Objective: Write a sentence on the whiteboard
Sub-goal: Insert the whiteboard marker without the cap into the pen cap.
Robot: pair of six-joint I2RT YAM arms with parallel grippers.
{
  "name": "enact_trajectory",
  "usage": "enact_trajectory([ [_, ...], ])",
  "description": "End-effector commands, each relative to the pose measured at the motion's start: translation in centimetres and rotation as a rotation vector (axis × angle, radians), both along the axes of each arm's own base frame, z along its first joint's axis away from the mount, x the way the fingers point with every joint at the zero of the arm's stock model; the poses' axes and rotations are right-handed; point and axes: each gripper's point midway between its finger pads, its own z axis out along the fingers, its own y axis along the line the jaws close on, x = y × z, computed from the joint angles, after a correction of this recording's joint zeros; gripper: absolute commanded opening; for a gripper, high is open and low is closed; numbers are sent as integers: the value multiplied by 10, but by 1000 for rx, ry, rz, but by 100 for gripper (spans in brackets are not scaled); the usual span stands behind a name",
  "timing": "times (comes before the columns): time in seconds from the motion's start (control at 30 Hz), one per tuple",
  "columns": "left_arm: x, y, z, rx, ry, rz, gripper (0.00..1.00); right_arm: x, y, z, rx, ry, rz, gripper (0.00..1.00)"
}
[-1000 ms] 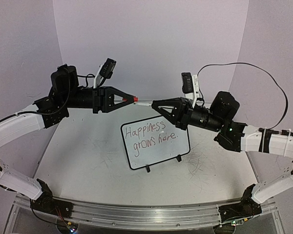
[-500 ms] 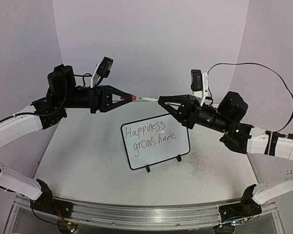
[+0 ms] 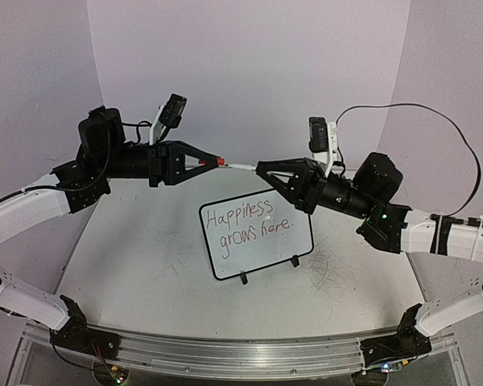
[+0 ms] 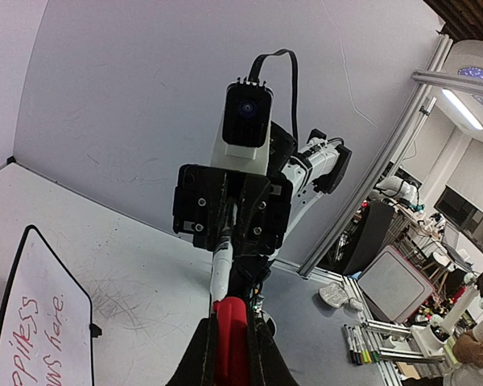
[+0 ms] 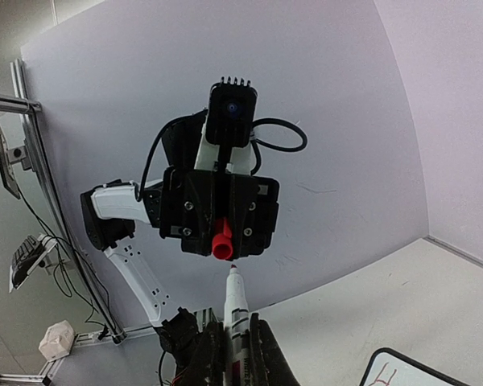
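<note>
— Tabletop centre: whiteboard (image 3: 259,256) stands propped, sentence (image 3: 245,223) complete in two red lines. Pincers?
— Raised above it, left gripper (image 3: 212,161) pinches red cap (image 3: 222,162); right gripper (image 3: 260,169) pinches marker (image 3: 241,166), tip at cap's mouth. Judged outstanding: capping only.

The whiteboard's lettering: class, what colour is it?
Red lettering, seen best in the top external view.

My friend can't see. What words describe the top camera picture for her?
The left pincer holds a red cap and the right pincer points a marker at it, above a whiteboard bearing the red sentence "Happiness grows here."
</note>
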Motion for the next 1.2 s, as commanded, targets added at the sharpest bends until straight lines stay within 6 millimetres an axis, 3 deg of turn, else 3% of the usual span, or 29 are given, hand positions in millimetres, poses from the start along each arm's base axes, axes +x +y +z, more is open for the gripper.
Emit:
enact_trajectory([
  [0.0, -7, 3, 12, -38, -44, -8, 0, -8, -9, 27, 84, -60, 6, 0],
  [0.8, -8, 3, 13, -37, -36, -21, 0, -3, 3, 27, 84, -52, 37, 0],
  [1.17, -7, 2, 9, -30, -27, -19, 0, -4, -1, 31, 93, -79, 24, 0],
])
